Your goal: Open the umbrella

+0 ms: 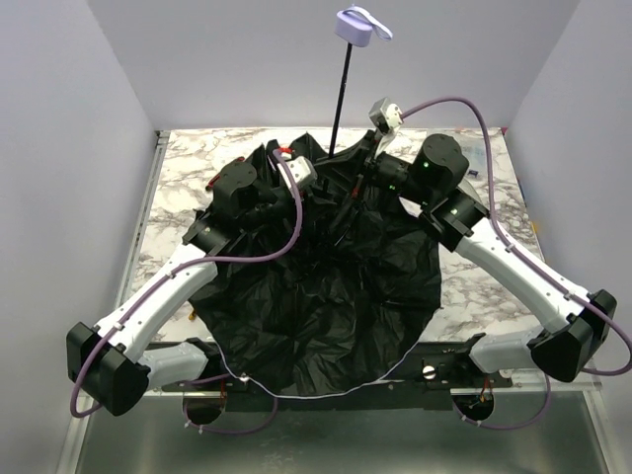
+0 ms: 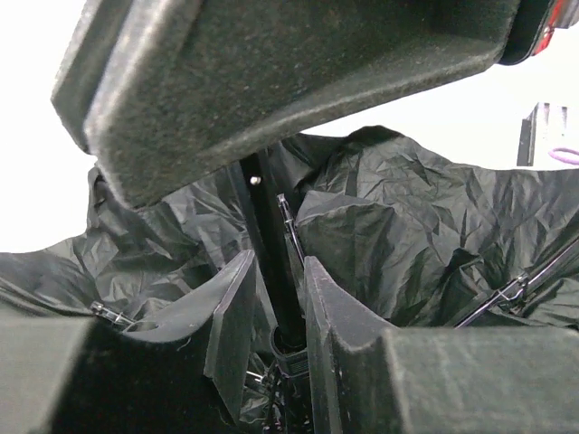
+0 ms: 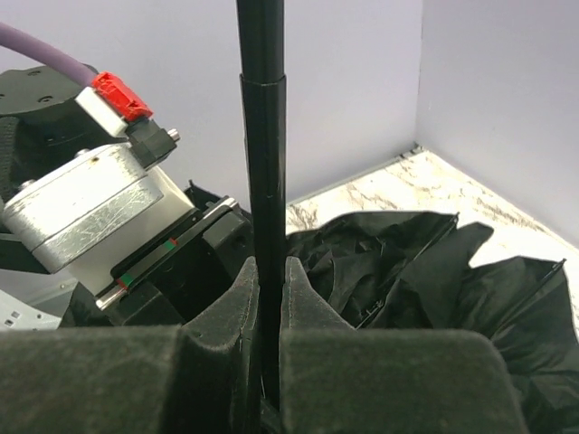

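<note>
**Item 1: umbrella (image 1: 326,296).** Lies inverted on the marble table (image 1: 197,158), between the two arms. The black lining faces up, and the canopy is crumpled and partly spread, its near edge reaching the table's front rim. Thin black ribs (image 2: 520,285) show among the folds. The black shaft (image 1: 341,94) rises from the canopy's centre, leaning slightly. The small lavender handle (image 1: 360,25) is at its top, well above the table.

**Item 2: right pincer (image 3: 269,271).** Pinches the shaft (image 3: 262,136) low down, just above the canopy. Both padded fingers (image 3: 303,298) press against it from either side.

**Item 3: left pincer (image 2: 279,271).** Sits low in the folds at the canopy's centre. Its fingers (image 2: 231,316) stand narrowly apart on either side of the shaft's base. Whether they touch the shaft or only flank it cannot be told.

**Item 4: left arm's wrist block (image 3: 90,208).** Silver, with a red connector, just beside the shaft in the right wrist view.
</note>
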Controlling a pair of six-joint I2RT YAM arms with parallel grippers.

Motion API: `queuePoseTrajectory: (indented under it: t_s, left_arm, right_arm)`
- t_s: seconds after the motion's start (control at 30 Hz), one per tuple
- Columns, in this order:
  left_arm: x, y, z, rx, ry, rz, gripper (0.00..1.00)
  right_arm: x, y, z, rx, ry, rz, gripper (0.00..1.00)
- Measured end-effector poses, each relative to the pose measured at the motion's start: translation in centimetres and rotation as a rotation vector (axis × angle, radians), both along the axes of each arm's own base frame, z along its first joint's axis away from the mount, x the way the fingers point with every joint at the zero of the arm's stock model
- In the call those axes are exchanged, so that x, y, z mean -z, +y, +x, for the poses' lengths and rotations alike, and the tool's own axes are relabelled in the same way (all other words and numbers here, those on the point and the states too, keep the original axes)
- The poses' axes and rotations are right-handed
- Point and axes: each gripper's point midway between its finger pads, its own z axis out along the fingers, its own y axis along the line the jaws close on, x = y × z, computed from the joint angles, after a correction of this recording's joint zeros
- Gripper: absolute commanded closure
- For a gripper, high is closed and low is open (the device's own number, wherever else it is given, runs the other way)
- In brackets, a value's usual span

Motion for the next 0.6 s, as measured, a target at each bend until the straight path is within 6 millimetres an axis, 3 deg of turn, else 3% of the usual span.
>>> queuePoseTrajectory:
  t_s: [0.17, 0.4, 0.6]
  left_arm:
    - [1.8, 0.4, 0.5, -0.016, 0.006, 0.016, 0.67]
    - [3.5, 0.7, 1.1, -0.034, -0.010, 0.024, 0.61]
    - [5.5, 1.2, 1.3, -0.041, 0.022, 0.041, 0.60]
  right_arm:
    - [1.6, 0.5, 0.9, 0.013, 0.040, -0.046, 1.00]
    - [2.5, 0.9, 1.8, 0.032, 0.061, -0.087, 1.00]
    - [0.5, 0.7, 2.2, 0.050, 0.028, -0.065, 1.00]
